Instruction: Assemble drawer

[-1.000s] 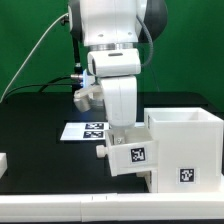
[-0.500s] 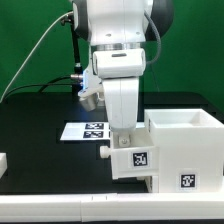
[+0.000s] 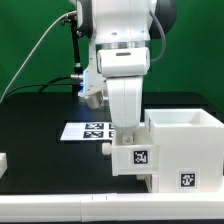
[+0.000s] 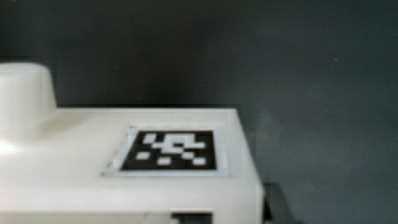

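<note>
The drawer's large white casing [image 3: 185,150] stands at the exterior view's right, with a tag on its front. A small white tray [image 3: 135,160] with a tag on its face sits partly inside the casing's side that faces the exterior view's left. My gripper [image 3: 124,138] reaches straight down and is shut, its tips right at the tray's upper edge and partly hidden behind it. I cannot tell whether they pinch the tray wall or only touch it. The wrist view is filled by the tray's white surface [image 4: 71,170] and its tag [image 4: 173,150], over the black table.
The marker board [image 3: 85,130] lies flat on the black table behind the gripper. Another small white part [image 3: 3,160] shows at the left edge of the exterior view. A white ledge [image 3: 60,208] runs along the table's front.
The arm and the small tray have shifted a little toward the exterior view's right, bringing the tray closer into the casing. The gripper stays shut.
</note>
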Robot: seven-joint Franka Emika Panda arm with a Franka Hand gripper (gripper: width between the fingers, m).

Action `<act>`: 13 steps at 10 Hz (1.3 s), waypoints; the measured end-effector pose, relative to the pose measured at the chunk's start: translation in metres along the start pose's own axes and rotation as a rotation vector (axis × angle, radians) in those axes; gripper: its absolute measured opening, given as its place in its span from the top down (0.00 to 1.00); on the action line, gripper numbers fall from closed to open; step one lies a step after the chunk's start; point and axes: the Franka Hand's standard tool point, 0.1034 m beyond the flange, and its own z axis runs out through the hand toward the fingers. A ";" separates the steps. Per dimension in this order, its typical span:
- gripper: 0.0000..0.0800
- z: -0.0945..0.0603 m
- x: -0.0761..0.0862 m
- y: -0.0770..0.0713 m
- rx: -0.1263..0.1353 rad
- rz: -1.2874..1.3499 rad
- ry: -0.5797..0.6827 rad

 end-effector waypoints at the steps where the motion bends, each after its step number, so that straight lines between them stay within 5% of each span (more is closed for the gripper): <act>1: 0.94 0.001 0.000 0.000 0.001 0.000 0.000; 4: 0.34 -0.021 -0.001 0.005 0.007 -0.010 -0.026; 5: 0.34 -0.031 -0.007 0.008 0.015 -0.017 -0.042; 6: 0.22 -0.039 -0.018 0.008 0.026 -0.012 -0.053; 7: 0.22 -0.046 -0.030 0.012 0.028 -0.027 -0.060; 9: 0.19 -0.033 -0.056 0.009 0.050 -0.037 -0.053; 13: 0.19 -0.005 -0.047 0.000 0.076 -0.034 -0.020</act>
